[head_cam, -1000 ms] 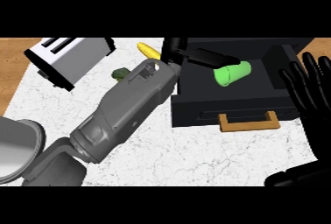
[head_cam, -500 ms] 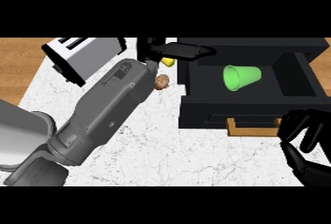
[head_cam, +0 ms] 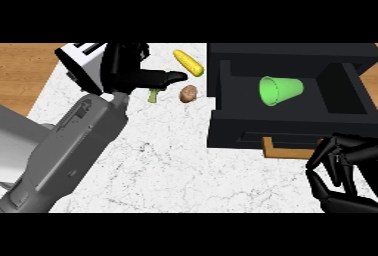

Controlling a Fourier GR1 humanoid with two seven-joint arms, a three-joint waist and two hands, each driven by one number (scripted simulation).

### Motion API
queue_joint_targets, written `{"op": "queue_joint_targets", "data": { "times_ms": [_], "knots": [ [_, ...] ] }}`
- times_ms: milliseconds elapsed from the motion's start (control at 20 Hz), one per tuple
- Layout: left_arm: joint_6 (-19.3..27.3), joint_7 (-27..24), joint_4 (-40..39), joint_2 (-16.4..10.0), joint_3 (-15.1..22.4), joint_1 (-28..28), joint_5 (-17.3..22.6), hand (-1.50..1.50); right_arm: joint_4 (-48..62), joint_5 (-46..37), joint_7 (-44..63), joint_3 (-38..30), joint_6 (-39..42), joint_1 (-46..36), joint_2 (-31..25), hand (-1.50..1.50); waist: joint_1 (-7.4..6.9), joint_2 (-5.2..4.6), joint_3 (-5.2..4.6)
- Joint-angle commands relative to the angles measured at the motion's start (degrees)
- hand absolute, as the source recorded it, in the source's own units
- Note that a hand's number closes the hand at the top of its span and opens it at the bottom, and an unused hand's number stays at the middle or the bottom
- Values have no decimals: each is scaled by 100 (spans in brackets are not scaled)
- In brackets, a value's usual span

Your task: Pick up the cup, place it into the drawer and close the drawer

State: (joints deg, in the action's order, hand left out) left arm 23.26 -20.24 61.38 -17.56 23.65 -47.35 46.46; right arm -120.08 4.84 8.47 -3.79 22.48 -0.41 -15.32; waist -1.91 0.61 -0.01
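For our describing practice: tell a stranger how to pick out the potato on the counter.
Find the open black drawer at the right of the white marbled counter. Just left of it lie three small foods. The potato is the rounded brown one, nearer the robot than the yellow corn cob and right of the green vegetable.

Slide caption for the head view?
Green cup on its side in the open drawer; right hand curled near the handle.

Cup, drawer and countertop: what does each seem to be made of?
Cup: even bright green with a soft sheen, probably plastic. Drawer: flat matte black, either painted wood or metal; the look leaves it open. Its handle is brown and wood-like. Countertop: white with grey veining, like marble.
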Motion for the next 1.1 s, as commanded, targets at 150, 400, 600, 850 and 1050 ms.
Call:
{"op": "queue_joint_targets", "data": {
  "times_ms": [150,400,600,850,1050],
  "knots": [
    [-330,400,1797,-987,-300,1619,238,-150,854,-890,-196,115,-84,-396,-91,150,-42,-30,3],
    [-550,312,1957,-1151,-466,2090,284,-150,896,-2596,-1032,947,-71,-457,-495,150,-59,-50,2],
    [-907,58,2341,-1343,-531,2754,233,-150,1764,-3658,-1464,1352,-523,-641,-559,150,-82,-57,4],
    [-1391,-144,2219,-1404,-870,3402,229,-150,2746,-4554,-1817,1954,-1277,-828,-69,150,74,-75,1],
    [-1575,-33,2678,-1468,-1145,3763,179,-150,3949,-4565,-1874,1565,-1304,-1643,108,-150,88,-69,2]
  ]
}}
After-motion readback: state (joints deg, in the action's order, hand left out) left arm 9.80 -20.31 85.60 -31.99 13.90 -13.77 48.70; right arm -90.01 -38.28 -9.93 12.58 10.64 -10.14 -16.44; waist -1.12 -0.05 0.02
